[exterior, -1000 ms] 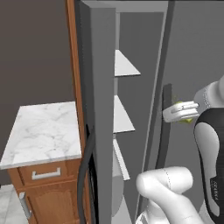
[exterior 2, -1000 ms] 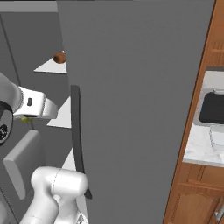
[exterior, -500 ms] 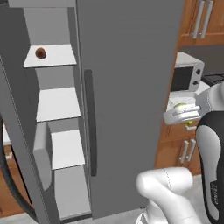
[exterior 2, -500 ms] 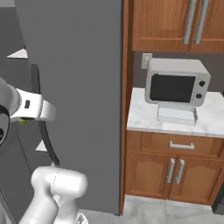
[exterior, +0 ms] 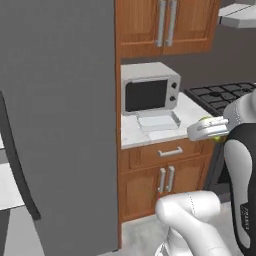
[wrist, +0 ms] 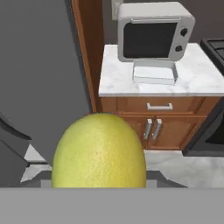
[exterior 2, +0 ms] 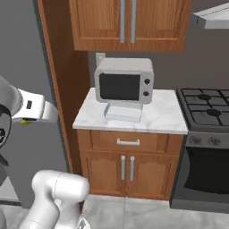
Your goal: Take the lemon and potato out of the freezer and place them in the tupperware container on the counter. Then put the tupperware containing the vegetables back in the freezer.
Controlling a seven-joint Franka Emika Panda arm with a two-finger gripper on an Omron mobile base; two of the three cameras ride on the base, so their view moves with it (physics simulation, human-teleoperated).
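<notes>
The lemon [wrist: 99,151] is big and yellow-green at the bottom of the hand view, with my gripper [exterior: 207,128] shut on it. A sliver of the lemon [exterior: 205,120] peeks above the hand, which hangs in front of the counter [exterior: 134,136]. The pale tupperware container [exterior: 159,120] lies on the marble in front of the microwave, also as the container [exterior 2: 124,112] and the container [wrist: 154,72]. The big grey fridge [exterior: 60,100] stands left of the counter, with a strip of white freezer shelf [exterior: 7,185] at the far left. The potato is out of view.
A silver microwave [exterior 2: 124,82] stands at the back of the counter [exterior 2: 165,117]. A black stove [exterior 2: 205,107] adjoins it on the right, under a range hood [exterior 2: 210,15]. Wooden cabinets [exterior 2: 127,22] hang above, and a long dark door handle [exterior: 17,165] juts out at the left.
The whole picture has swung from the open freezer to the counter, so the base has turned right. The lemon stays in my gripper and the arm keeps its pose.
</notes>
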